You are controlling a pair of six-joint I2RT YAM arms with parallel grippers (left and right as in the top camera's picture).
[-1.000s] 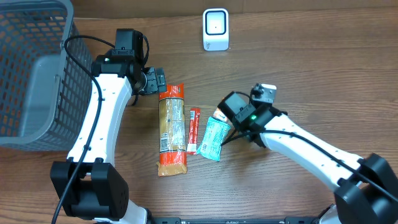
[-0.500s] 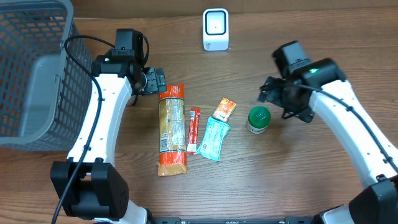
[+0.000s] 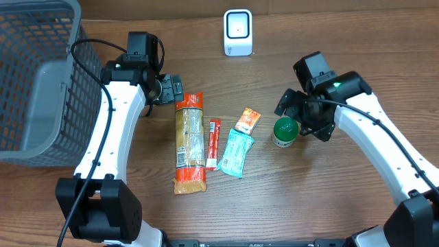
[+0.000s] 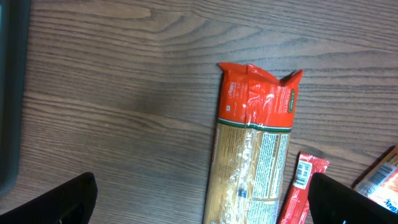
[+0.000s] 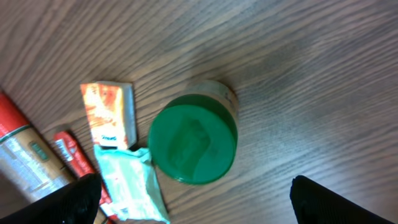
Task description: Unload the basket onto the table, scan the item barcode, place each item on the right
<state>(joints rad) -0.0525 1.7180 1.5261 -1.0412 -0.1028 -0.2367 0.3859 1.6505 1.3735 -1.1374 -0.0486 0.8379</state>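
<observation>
Green-lidded jar stands upright on the brown wood-grain table

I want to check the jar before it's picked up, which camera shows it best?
Right wrist: the jar sits mid-frame, large and unobstructed, seen from above with a sliver of its side. Overhead shows the jar small, lid and part of its side. Left wrist doesn't show it.

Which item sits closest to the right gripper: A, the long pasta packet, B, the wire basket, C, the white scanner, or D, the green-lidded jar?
D: the right wrist view looks straight down on the green-lidded jar, which stands upright on the table just ahead of the open right gripper.
</observation>
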